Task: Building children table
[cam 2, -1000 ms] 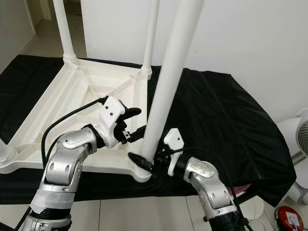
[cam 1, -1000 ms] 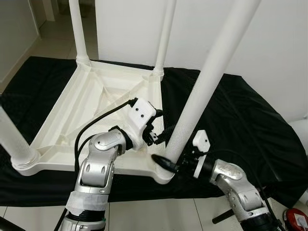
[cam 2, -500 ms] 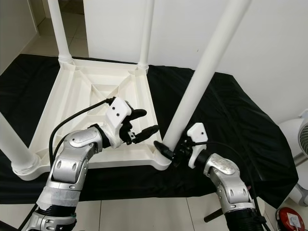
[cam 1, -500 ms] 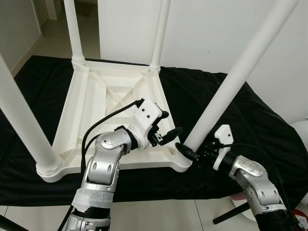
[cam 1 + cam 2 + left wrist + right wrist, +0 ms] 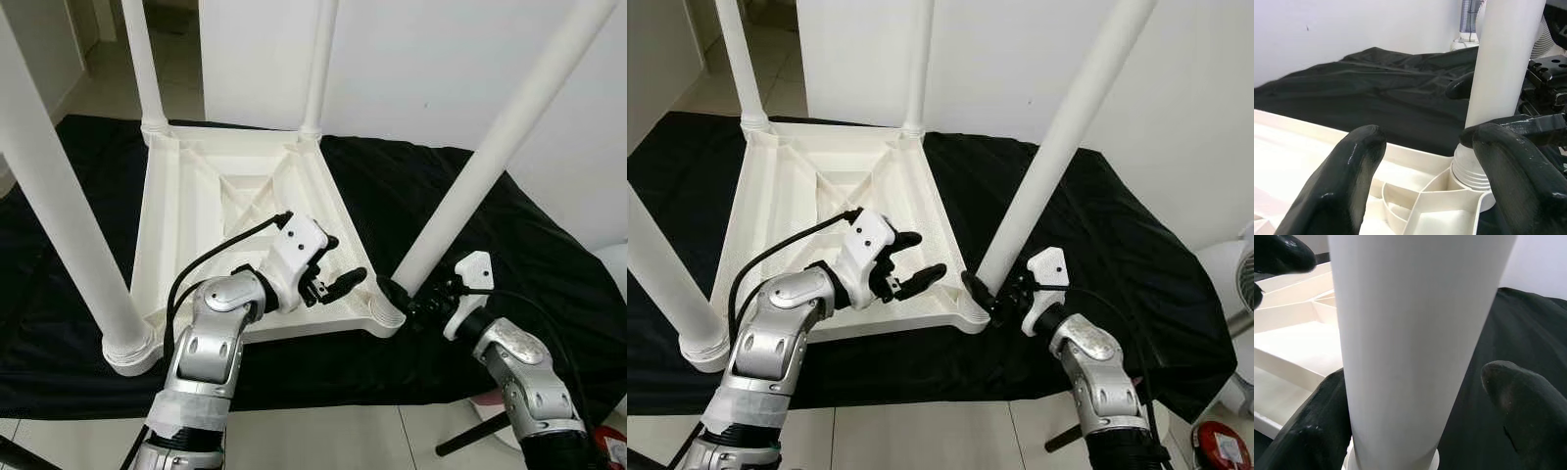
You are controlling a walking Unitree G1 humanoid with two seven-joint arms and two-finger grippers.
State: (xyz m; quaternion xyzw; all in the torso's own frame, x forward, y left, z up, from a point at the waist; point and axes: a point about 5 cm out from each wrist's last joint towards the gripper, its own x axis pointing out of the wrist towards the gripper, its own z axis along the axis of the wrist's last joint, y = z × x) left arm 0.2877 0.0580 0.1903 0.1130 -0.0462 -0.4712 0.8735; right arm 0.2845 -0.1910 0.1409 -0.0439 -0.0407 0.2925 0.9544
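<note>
- I log the upturned table [image 5: 225, 196] as plain white, ribbed underside, no pattern.
- Its legs [image 5: 490, 166] I read as the same white.
- Cloth [image 5: 490, 225] beneath: solid black.
- Left gripper [image 5: 338, 282] and right gripper [image 5: 397, 299]: black fingers, white housings, silver arms.
- Floor tiles [image 5: 88, 88]: pale cream.

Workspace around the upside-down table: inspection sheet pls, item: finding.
Surface: black cloth spread over a raised work table above pale tiled floor.
Job's things: white children's table upside down on the cloth, four legs up; near-right leg seated in its corner socket.
Clutter: red round object at the floor's edge, too cropped to identify.
End effectors: left end effector open above the tabletop underside, near the socket; right end effector with fingers either side of the leg base, open.
Cables: black cable looping from the left wrist.
Surroundings: white wall; fan at right.
</note>
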